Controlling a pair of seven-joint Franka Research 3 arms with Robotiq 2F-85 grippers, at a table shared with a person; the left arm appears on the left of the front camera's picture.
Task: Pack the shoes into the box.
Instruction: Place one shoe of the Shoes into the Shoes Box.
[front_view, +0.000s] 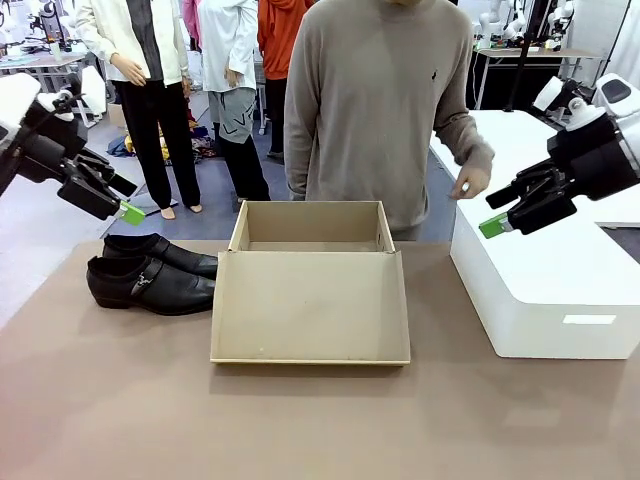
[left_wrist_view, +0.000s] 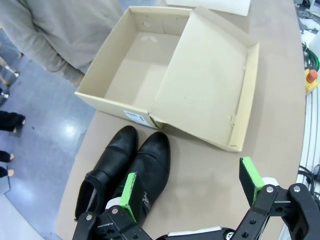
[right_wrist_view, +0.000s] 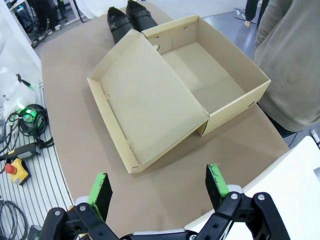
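Hanging wide open and empty, the left gripper (front_view: 128, 200) and right gripper (front_view: 494, 212) are flanking the cardboard shoebox (front_view: 310, 224).
The black buckled shoes (front_view: 150, 282) are lying just left of its folded-out lid (front_view: 310, 310); a white block (front_view: 545, 295) is crowding the right gripper's side, and the nearer shoe is partly hiding the farther.

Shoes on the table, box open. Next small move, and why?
Probably lower the left end effector onto the nearer shoe. It hangs open above the shoes, which lie side by side on the table just left of the box. The box looks empty, with its lid folded flat toward the robot, so nothing appears to block a grasp.
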